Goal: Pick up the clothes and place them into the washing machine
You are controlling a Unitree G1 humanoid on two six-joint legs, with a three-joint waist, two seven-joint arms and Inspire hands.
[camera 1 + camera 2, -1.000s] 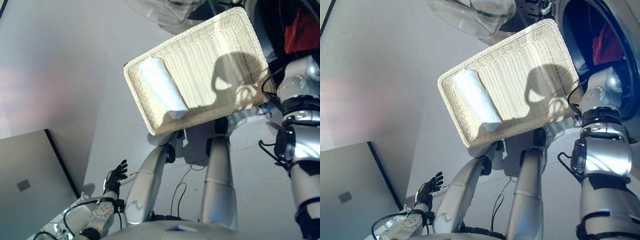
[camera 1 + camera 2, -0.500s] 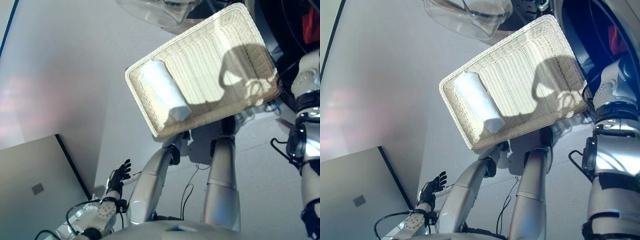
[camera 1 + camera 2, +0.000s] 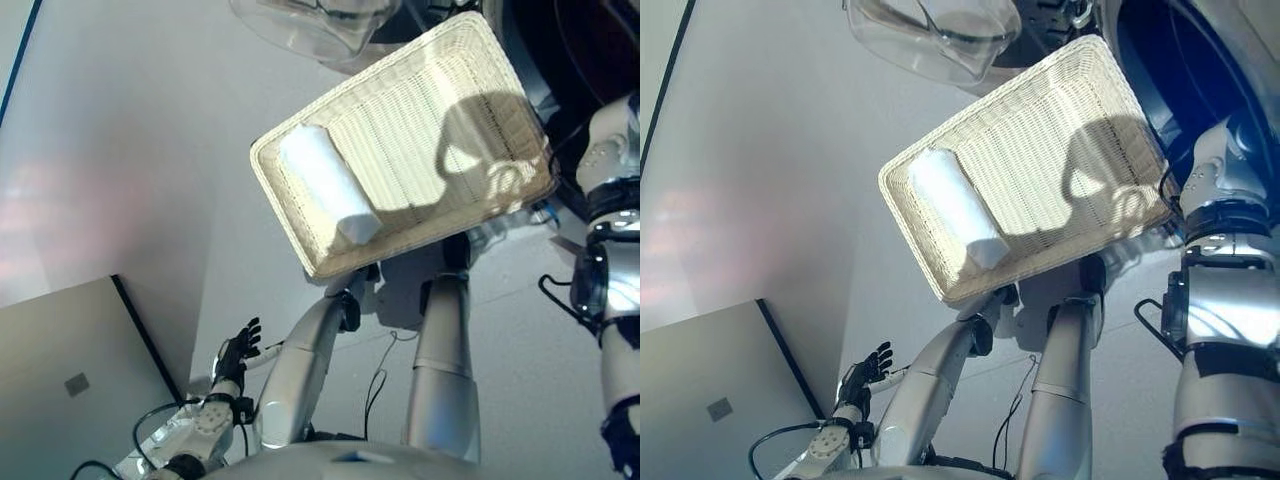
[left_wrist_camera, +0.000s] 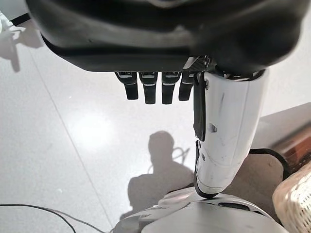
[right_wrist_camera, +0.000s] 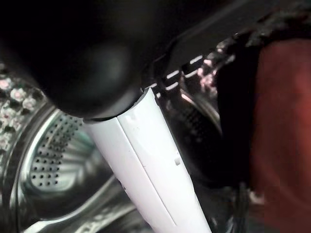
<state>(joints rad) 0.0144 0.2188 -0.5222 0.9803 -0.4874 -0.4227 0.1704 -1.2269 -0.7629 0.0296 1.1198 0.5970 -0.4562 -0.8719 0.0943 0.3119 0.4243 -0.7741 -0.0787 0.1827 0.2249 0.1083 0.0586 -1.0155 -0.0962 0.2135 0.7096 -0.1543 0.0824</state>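
Note:
A white rolled cloth (image 3: 326, 184) lies at the left end of the shallow wicker basket (image 3: 440, 110) beside the washing machine (image 3: 1200, 60). My right arm reaches into the machine's dark opening, which hides the hand in the eye views. In the right wrist view my right hand (image 5: 146, 160) is inside the steel drum, thumb straight and fingers relaxed, holding nothing. A red cloth (image 5: 284, 136) and a dark patterned cloth (image 5: 231, 97) lie just past it. My left hand (image 3: 235, 356) hangs open and empty low at my left side, and its fingers (image 4: 150, 90) are straight.
The machine's clear glass door (image 3: 310, 25) stands open above the basket's far edge. A flat grey panel (image 3: 60, 380) lies on the floor at the lower left. The basket's corner (image 4: 297, 199) and the brown box's edge (image 4: 294, 143) show in the left wrist view.
The whole picture has shifted a little, so the camera moved. The red cloth that showed in the machine's opening is out of sight in the eye views now. The left hand has stayed put.

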